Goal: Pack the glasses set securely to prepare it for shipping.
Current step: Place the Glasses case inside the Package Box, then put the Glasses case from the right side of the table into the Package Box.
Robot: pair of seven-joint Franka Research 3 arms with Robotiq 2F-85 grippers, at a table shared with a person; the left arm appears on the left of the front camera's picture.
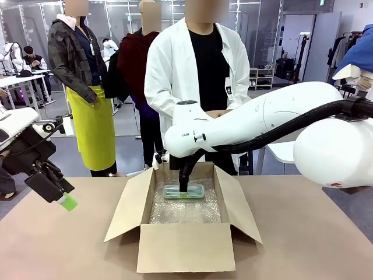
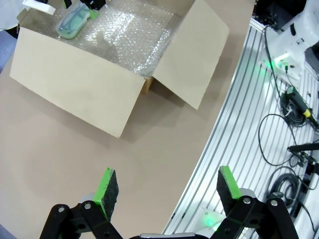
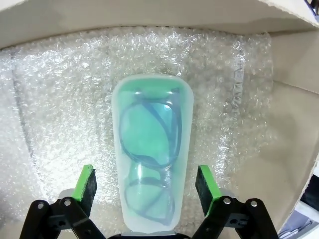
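Where the bubble wrap [image 3: 234, 94] lines the floor of the open cardboard box [image 1: 186, 248], the pale mint-green glasses case [image 3: 152, 99] lies flat on it. A dark-framed pair of eyeglasses [image 3: 172, 127] shows through its translucent shell. Seen from the front, the case sits close to the box's far wall, lengthwise across the box and roughly midway between the side walls. The right gripper [image 3: 145, 175] hangs straight down over it inside the box with its jaws spread wide. One green pad [image 3: 84, 181] stands on each long side of the case, with a strip of bubble wrap visible between pad and shell, so nothing is gripped. All four box flaps are folded outward, and the box rests on the brown table [image 1: 309, 233]. Well off to the robot's left, the left gripper [image 2: 163, 184] hovers above bare tabletop beside the box, its jaws likewise spread wide and holding nothing. Behind the far edge of the table, a person in a white lab coat [image 1: 169, 76] stands facing the box, hands low behind the right arm.
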